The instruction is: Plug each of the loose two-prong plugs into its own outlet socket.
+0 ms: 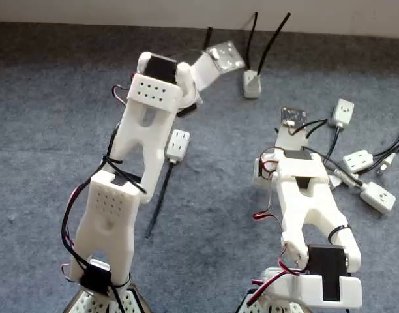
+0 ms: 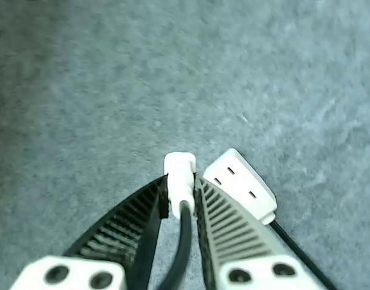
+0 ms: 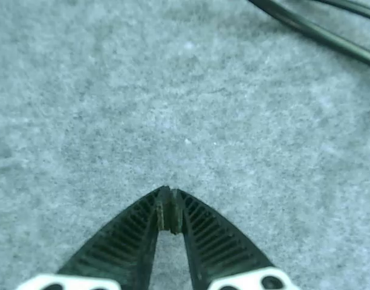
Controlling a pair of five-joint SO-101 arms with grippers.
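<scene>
We see the left hand (image 2: 182, 188) pinching a white two-prong plug (image 2: 179, 171) between its fingertips. The plug's long axis runs in line with the fingers. Its head sticks out just past the tips, pointing straight ahead of the hand, and its black cord (image 2: 184, 241) trails back between the fingers toward the wrist. We cannot make out the prongs.

Just beside the hand, at the outer side of one finger near its tip, lies a white outlet socket (image 2: 240, 182). Its slotted face is turned up and its long axis lies at an angle to the fingers. Whether socket and finger touch, we cannot tell. Plug and socket are apart, not mated. Beneath the hand is the grey, carpet-like tabletop (image 2: 82, 78).

The right hand (image 3: 171, 208) has its fingers pressed together tip to tip over the tabletop. Well ahead of it and off to one side, black cables (image 3: 318, 33) cross the cloth.

In the high view the left arm (image 1: 141, 130) stretches far out, while the right arm (image 1: 310, 195) is folded short. A spare socket (image 1: 177, 145) lies close beside the left arm. A farther socket (image 1: 343, 112), a middle socket (image 1: 357, 160) and a nearer socket (image 1: 379, 195) lie among tangled cords to the outer side of the right arm.
</scene>
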